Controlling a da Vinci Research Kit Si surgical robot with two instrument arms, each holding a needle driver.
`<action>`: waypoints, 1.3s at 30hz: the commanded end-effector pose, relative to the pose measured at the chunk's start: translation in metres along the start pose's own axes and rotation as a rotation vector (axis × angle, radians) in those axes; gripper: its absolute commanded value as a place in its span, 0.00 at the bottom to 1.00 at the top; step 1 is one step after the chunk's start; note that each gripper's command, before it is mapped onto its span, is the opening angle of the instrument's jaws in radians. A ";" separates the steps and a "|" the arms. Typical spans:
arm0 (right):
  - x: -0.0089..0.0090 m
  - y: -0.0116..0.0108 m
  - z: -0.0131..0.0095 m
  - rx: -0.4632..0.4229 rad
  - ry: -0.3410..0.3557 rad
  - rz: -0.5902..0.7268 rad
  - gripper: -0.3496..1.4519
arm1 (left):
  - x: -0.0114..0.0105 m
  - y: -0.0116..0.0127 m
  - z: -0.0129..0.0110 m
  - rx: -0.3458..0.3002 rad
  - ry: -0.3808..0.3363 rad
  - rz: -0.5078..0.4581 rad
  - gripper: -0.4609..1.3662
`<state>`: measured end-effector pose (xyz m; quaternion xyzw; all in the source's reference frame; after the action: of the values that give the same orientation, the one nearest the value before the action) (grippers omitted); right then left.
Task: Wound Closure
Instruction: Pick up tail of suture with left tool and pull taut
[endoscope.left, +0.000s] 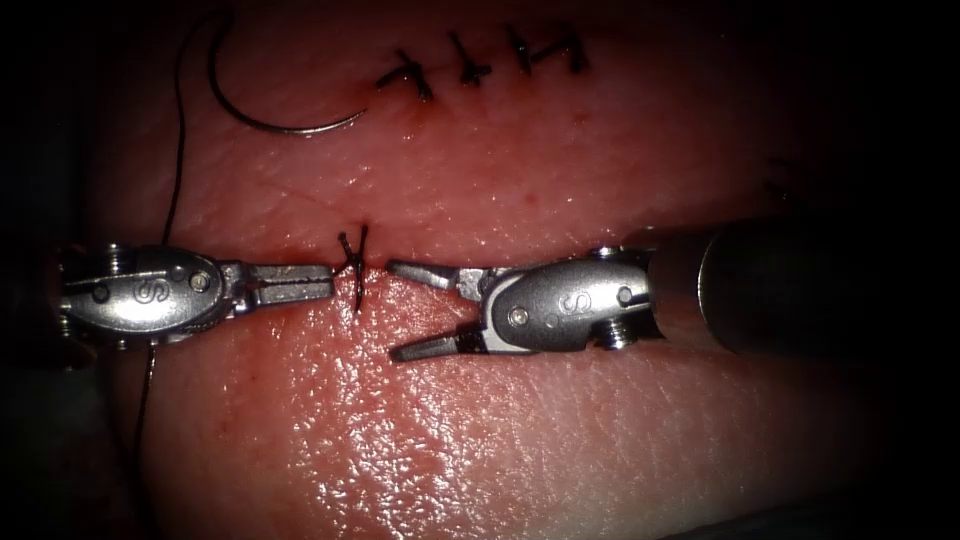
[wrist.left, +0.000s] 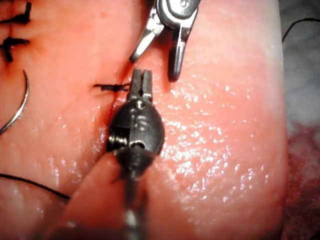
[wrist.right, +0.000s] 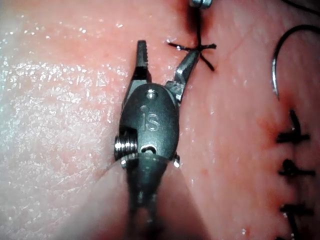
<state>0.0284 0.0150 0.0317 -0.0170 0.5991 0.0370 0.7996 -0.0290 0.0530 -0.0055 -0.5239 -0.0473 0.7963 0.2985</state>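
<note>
The tissue (endoscope.left: 560, 420) has a cut running across between the two tools. A knotted stitch (endoscope.left: 352, 268) with short dark tails crosses it. My left tool (endoscope.left: 322, 284) lies left of the knot, jaws shut, tip right beside the tails, with nothing seen held. From the right, my right tool (endoscope.left: 392, 310) has its jaws wide open and empty just beside the knot (wrist.right: 197, 48). The curved needle (endoscope.left: 270, 115) lies free on the tissue surface at the upper left, not in the tissue. Its thread (endoscope.left: 175, 180) trails down the left edge.
Four finished stitches (endoscope.left: 480, 60) sit in a row on the tissue above the cut, to the right of the needle. Red fluid wets the tissue around the knot. The tissue's edge falls off into dark at far left.
</note>
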 end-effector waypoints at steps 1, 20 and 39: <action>0.0000 0.0000 0.0001 -0.004 -0.003 0.002 0.71 | 0.0000 0.0000 0.0000 -0.002 -0.001 0.000 0.06; 0.0005 0.0006 0.0037 -0.080 0.043 0.001 0.79 | 0.0009 0.0008 0.0000 -0.012 0.002 0.033 0.06; 0.0008 0.0001 0.0088 -0.088 0.139 -0.029 0.79 | 0.0008 0.0013 0.0002 -0.022 0.007 0.042 0.06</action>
<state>0.0373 0.0156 0.0335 -0.0638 0.6513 0.0499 0.7544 -0.0300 0.0524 -0.0065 -0.5310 -0.0420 0.8005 0.2746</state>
